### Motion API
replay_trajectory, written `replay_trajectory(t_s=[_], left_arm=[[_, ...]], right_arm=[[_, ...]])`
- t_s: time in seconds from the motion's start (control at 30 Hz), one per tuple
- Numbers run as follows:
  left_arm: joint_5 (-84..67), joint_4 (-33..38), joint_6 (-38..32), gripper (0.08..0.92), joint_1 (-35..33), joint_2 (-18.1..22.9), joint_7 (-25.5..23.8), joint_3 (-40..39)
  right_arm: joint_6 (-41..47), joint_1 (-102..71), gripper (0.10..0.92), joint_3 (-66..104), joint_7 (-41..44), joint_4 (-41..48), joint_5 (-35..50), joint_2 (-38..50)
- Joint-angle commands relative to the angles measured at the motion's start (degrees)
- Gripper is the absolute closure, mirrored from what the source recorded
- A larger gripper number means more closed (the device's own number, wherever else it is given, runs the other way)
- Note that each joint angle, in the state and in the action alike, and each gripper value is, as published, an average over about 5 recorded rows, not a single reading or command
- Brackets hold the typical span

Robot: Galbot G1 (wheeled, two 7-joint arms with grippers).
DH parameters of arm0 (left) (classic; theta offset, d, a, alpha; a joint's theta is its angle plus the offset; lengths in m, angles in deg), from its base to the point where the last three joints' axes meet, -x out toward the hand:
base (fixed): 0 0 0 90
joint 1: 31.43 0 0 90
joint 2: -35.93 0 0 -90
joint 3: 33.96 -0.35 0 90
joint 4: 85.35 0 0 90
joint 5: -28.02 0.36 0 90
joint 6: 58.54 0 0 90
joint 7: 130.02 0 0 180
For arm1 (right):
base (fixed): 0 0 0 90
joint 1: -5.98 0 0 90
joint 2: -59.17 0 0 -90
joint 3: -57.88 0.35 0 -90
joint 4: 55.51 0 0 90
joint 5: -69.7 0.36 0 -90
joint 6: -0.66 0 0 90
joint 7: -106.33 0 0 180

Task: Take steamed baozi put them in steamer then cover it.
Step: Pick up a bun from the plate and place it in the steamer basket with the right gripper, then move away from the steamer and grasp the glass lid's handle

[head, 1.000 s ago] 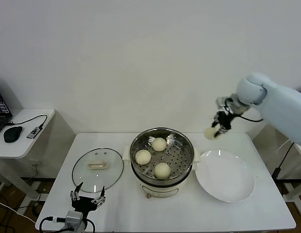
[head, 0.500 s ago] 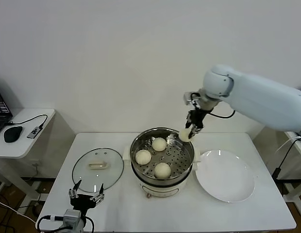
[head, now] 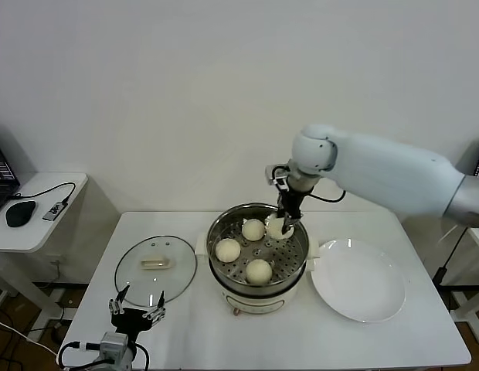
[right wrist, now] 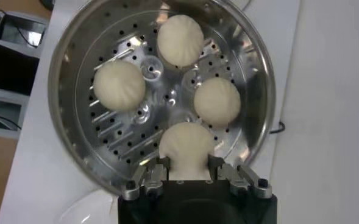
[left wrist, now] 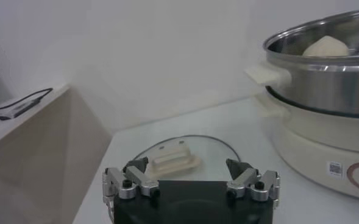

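Note:
The steamer stands mid-table, its steel perforated basket on a cream pot base. Three baozi lie in the basket. My right gripper is shut on a fourth baozi and holds it just inside the basket's far right part; the right wrist view shows it between the fingers. The cover, a clear glass lid with a cream handle, lies flat on the table left of the steamer. My left gripper is open and empty, near the table's front edge just in front of the lid.
An empty white plate lies right of the steamer. A side desk with a mouse and cables stands far left. A white wall is behind the table.
My right gripper has carried the baozi leftward and down, from above the table's right part to inside the basket. The left gripper has barely moved.

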Motion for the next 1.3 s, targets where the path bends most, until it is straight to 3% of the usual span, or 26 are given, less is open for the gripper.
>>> replay_trajectory(t_s=[0.03, 0.5, 0.8, 1.03, 1.17, 1.3], left_arm=[[0.0, -0.5, 0.0, 0.177, 0.2, 0.1, 0.1, -0.3], [-0.1, -2.1, 0.0, 0.177, 1.0, -0.1, -0.1, -0.9], [-0.1, -3.2, 0.0, 0.177, 1.5, 0.1, -0.1, -0.9], [-1.0, -3.5, -0.3, 0.177, 2.0, 0.5, 0.2, -0.9], [-6.0, -4.2, -2.7, 0.177, 2.8, 0.7, 3.0, -0.7], [-9.8, -4.6, -4.8, 0.177, 3.5, 0.2, 4.3, -0.6]], right_arm=[[4.6, -4.1, 0.601, 0.4, -1.4, 0.7, -2.8, -1.6], [7.2, -4.9, 0.587, 0.3, -2.0, -0.2, -2.8, -0.2], [8.2, -4.0, 0.378, 1.8, -2.7, -2.3, -2.5, 2.5], [7.4, 0.6, 0.216, 7.2, -2.5, -7.5, -0.4, 9.8], [5.6, -6.9, 0.203, 22.2, -9.3, -13.1, 1.4, 17.2], [3.1, -20.8, 0.202, 41.0, -23.9, -18.9, 5.3, 24.5]])
